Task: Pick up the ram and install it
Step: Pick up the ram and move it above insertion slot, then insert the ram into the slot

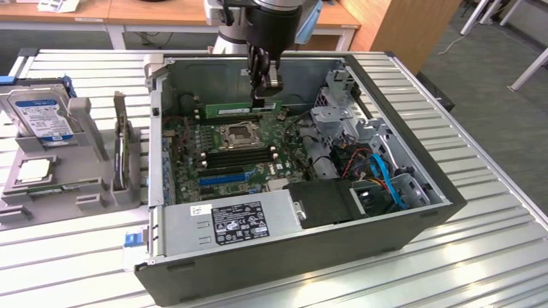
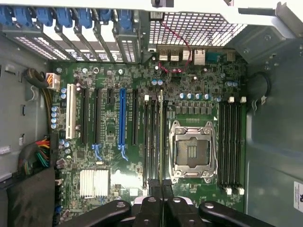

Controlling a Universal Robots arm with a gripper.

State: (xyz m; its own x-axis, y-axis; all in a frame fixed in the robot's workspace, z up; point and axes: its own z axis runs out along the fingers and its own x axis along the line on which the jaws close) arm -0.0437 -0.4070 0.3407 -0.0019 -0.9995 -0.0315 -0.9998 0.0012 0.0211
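Note:
The ram [image 1: 242,110] is a thin green stick standing on edge inside the open computer case [image 1: 411,221], on the far side of the processor socket [image 1: 240,133]. My gripper [image 1: 265,96] comes straight down from above and is shut on the stick's top edge near its right end. In the wrist view the gripper [image 2: 161,185] has its fingers [image 2: 152,187] pressed together, and the ram [image 2: 161,137] runs edge-on as a thin line along the memory slots [image 2: 150,137] beside the socket [image 2: 191,149]. Whether the stick is seated in a slot I cannot tell.
At the exterior view's left a grey holder [image 1: 86,199] carries a hard drive [image 1: 43,119], a square silver processor [image 1: 34,170] and an upright card [image 1: 124,147]. Inside the case, the power supply [image 1: 231,221], drive cage [image 1: 342,119] and blue cables [image 1: 385,179] crowd the near and right sides.

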